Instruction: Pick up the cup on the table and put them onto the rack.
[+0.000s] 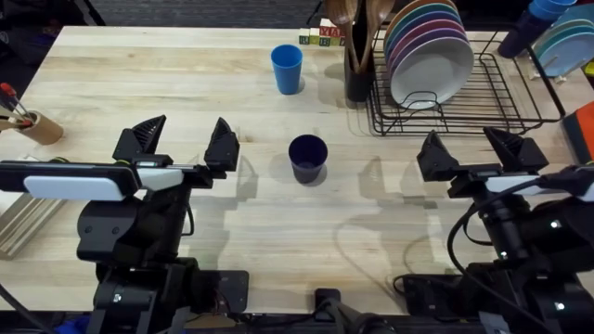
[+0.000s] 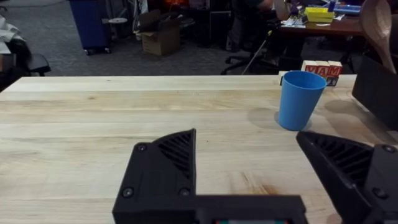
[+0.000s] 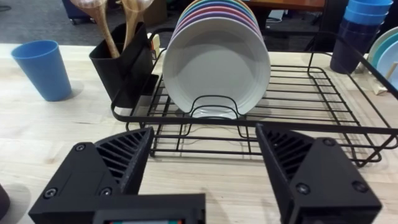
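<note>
Two cups stand upright on the table. A light blue cup is toward the back, left of the rack. A dark navy cup stands at the table's middle, between the two arms. The black wire rack sits at the back right, holding a row of coloured plates. My left gripper is open, left of the navy cup. My right gripper is open, just in front of the rack.
A black utensil holder with wooden spoons hangs at the rack's left end. Small letter blocks lie at the table's back edge. A cardboard tube with tools lies at the left edge. Stacked blue cups stand beyond the rack.
</note>
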Controlling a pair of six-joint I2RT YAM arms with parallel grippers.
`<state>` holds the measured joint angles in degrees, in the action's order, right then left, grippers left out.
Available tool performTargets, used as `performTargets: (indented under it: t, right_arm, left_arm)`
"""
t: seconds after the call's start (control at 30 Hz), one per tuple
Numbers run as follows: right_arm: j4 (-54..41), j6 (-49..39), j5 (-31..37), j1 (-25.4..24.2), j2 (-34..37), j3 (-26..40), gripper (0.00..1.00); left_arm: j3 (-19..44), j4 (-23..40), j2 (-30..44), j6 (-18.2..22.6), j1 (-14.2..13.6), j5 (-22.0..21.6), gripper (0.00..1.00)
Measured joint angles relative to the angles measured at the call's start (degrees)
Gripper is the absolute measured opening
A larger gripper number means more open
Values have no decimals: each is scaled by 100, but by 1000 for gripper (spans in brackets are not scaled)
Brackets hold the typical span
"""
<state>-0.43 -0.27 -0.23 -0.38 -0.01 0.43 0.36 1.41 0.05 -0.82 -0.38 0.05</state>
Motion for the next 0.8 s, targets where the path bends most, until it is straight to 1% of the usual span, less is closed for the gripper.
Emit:
performTargets:
  t: [0.1, 0.2, 0.4, 0.5, 0.67, 0.73, 0.8]
  right_arm:
    - [-27, 0, 2, 0, 0, 0, 995]
    - [-105, 0, 11, 0, 1, 9, 996]
    - [-125, 0, 24, 0, 0, 15, 996]
    - [-124, -2, 26, 0, 0, 15, 996]
    - [-65, -13, 62, 0, 0, 15, 996]
    - [-44, -15, 39, 0, 2, 15, 995]
    - [-66, -13, 14, 0, 0, 17, 996]
  left_arm:
    - [0, 29, -2, 0, 0, 0, 993]
    - [0, 255, 0, -1, -2, 0, 993]
    - [0, 269, 0, 0, 0, 0, 993]
    - [0, 231, 0, 0, 0, 0, 993]
    - [0, -37, 0, 0, -2, 1, 993]
    - [13, 78, 0, -2, -2, 3, 993]
    - [92, 480, 0, -2, -2, 20, 993]
